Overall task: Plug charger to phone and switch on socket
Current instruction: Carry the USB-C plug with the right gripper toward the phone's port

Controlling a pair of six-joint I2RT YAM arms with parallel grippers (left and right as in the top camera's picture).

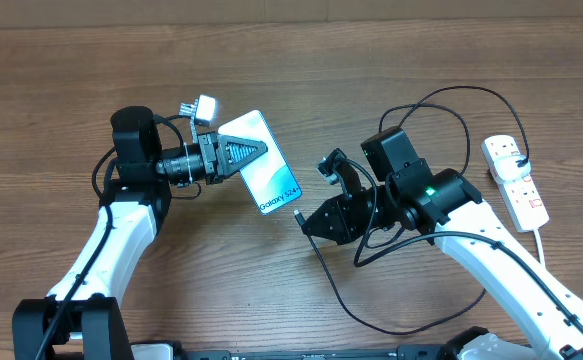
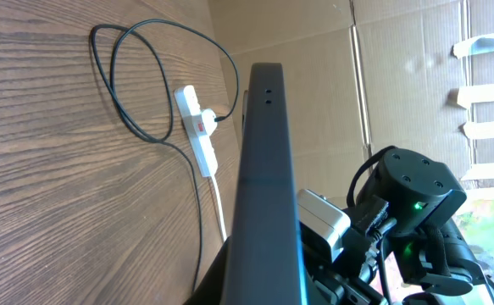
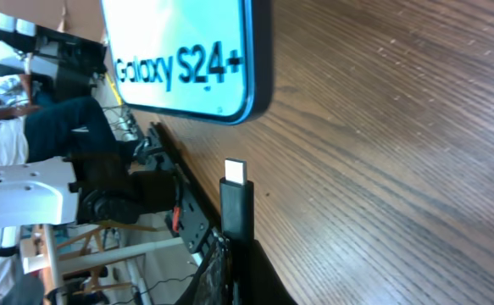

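Phone (image 1: pixel 271 172), slim, teal screen, clamped in left fingers (image 1: pixel 237 152) above wooden worktop (image 1: pixel 71 70). Right fingers (image 1: pixel 326 218) pinch thin black charger cable (image 1: pixel 468 88), tip (image 3: pixel 236 174) just short of phone edge. Your step 1 of 2: align tip with port, push straight.

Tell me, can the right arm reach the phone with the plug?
Probably yes. The right gripper holds the charger tip close to the phone, nothing between them. The left gripper holds the phone. It may need lining up.

Probably a robotics lab: cardboard screens (image 2: pixel 382 85), wood-grain table (image 1: pixel 291 60).
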